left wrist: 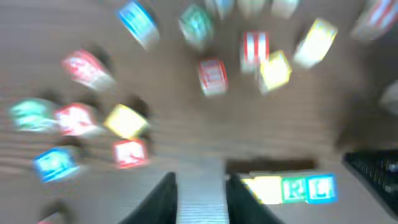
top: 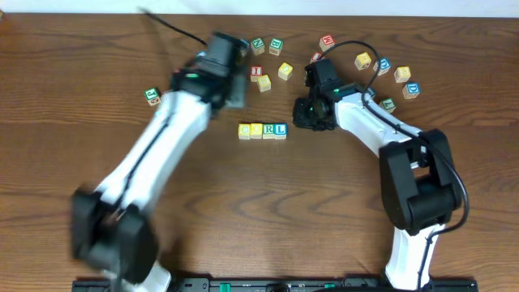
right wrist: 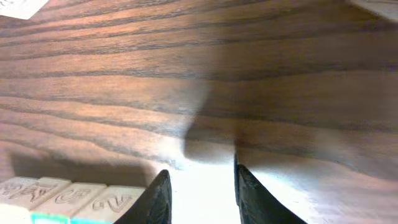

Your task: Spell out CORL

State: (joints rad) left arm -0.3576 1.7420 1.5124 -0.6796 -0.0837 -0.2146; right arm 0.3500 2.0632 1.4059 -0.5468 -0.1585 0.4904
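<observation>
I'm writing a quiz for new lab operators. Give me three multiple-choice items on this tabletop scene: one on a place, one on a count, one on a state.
1. Where does the row of small wooden letter blocks lie?
A. On the brown wooden table, between the two arms
B. Stacked on the right arm's base
C. At the table's near edge

2. How many blocks make up that row?
A. Two
B. Four
C. Six

3. What is the state of the right end effector?
A. Shut on a yellow block
B. Open, with only bare wood between its fingers
C. Out of every view

Answers:
1. A, since the overhead view shows the row mid-table with an arm on either side.
2. B, since four blocks sit side by side there.
3. B, since the right wrist view shows its fingers apart over bare table.
</observation>
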